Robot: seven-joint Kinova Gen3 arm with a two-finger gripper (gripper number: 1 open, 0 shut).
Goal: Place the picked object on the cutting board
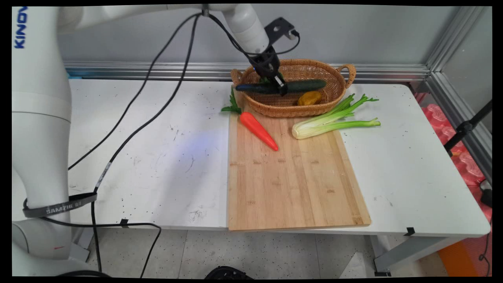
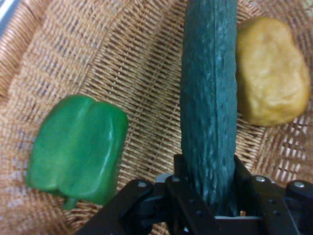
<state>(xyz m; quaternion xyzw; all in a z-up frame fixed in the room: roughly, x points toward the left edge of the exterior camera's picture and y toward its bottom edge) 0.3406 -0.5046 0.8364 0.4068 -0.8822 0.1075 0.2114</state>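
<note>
Gripper (image 1: 281, 87) clamped on a cucumber (image 1: 283, 86) over the wicker basket (image 1: 338, 84).
Below the fingers lie a green pepper (image 2: 78, 149) and a yellow potato (image 2: 271, 71); carrot (image 1: 259, 131) and celery (image 1: 334, 120) rest on the nearer cutting board (image 1: 294, 184).

White table (image 1: 157, 157) with cutting board (image 1: 290, 177)

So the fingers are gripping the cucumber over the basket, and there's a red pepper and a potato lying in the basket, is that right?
Not quite: the pepper is green, as the hand view shows. The rest holds: the fingers grip the cucumber over the basket, with the potato inside.
</note>
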